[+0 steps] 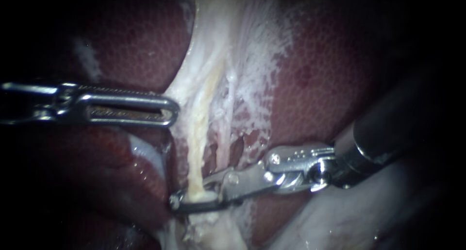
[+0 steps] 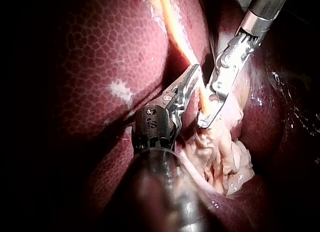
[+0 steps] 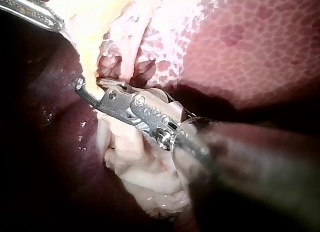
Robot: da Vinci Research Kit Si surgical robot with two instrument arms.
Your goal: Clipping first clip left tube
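Centrally, right instrument point(image 1: 175, 200) claw: clamped across the left tube point(image 1: 198, 148), which passes between its two halves.
Left instrument point(image 1: 171, 109) claw: closed, tip holding pale tissue point(image 1: 252, 70) beside the tube.
Left tube: yellowish, taut, running lengthwise.
Liver point(image 1: 330, 75): dark red, flanking both sides.

Dark maroon liver point(image 1: 330, 85) patterned with fine honeycomb mottling. Pale cream-yellow tube point(image 1: 201, 119) amid white, lacy tissue point(image 1: 252, 70). Left instrument point(image 1: 170, 110) and right instrument point(image 1: 187, 201) gleam silver; the right's shaft is black.
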